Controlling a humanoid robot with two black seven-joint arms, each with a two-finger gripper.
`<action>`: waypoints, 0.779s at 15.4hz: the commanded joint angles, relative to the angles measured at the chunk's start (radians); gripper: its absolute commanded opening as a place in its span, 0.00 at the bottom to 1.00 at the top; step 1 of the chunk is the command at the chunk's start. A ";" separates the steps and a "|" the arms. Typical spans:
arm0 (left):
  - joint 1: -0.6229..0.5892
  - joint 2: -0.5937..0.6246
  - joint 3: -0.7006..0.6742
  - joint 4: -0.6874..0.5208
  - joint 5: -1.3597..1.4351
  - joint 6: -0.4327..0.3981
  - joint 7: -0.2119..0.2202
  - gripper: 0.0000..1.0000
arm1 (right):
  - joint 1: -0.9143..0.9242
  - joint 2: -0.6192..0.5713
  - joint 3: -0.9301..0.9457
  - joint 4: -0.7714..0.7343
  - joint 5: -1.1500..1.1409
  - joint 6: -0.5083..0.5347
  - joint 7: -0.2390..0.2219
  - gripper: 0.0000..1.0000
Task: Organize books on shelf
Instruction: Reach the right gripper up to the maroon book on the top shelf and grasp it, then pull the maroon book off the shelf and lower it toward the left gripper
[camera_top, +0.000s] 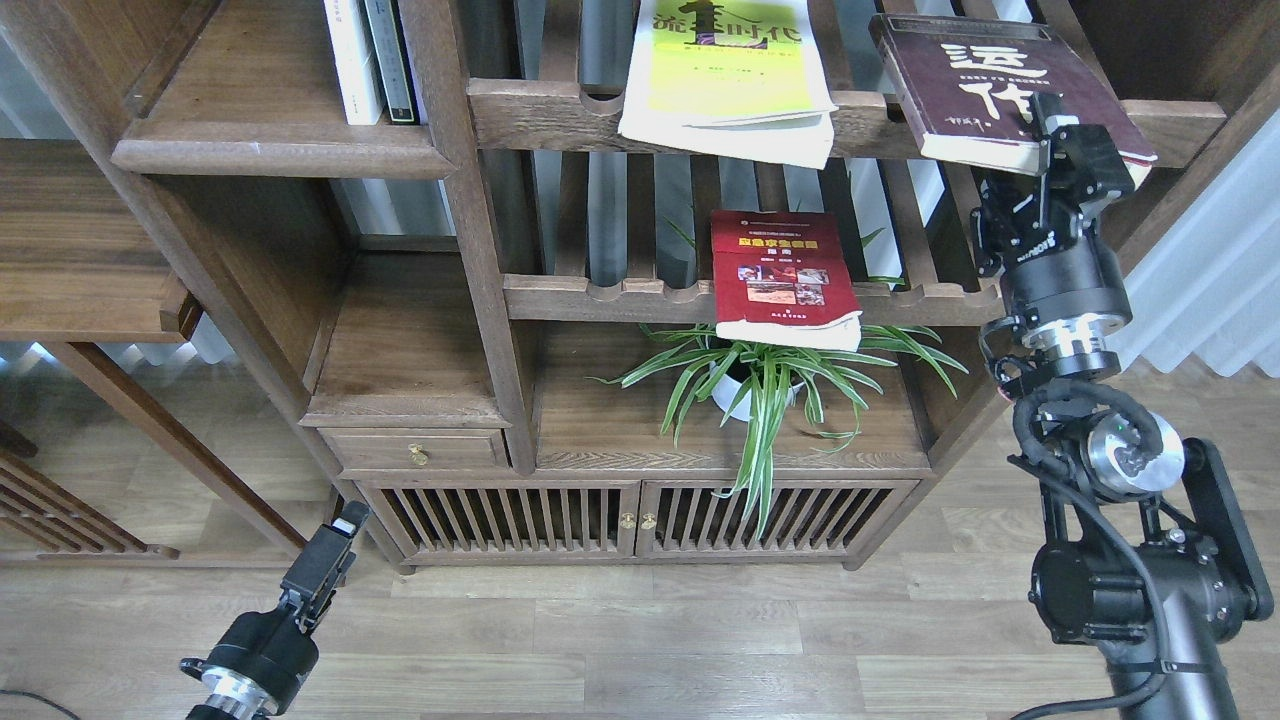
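The maroon book lies flat on the upper slatted rack at the right, its front edge overhanging. My right gripper is open, one finger above that edge and the other below it. The yellow-green book lies on the same rack to the left. The red book lies on the lower slatted rack. The solid shelf with a rounded lip is at the upper left. My left gripper hangs low over the floor at the lower left, away from everything; its fingers cannot be told apart.
Thin white and dark upright books stand at the shelf's right end. A potted spider plant sits under the red book. A brass-knobbed drawer and slatted cabinet doors are below. A white curtain hangs at the right.
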 joint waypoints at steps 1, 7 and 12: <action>0.000 0.000 -0.001 0.000 0.000 0.000 0.000 1.00 | -0.002 -0.007 0.000 0.000 0.004 0.007 0.001 0.23; 0.000 -0.001 -0.003 0.001 0.002 0.000 0.000 1.00 | -0.014 -0.016 -0.016 0.026 0.056 0.009 -0.013 0.12; -0.002 -0.001 0.002 0.012 0.002 0.000 0.000 1.00 | -0.072 -0.029 -0.006 0.069 0.142 0.122 -0.011 0.05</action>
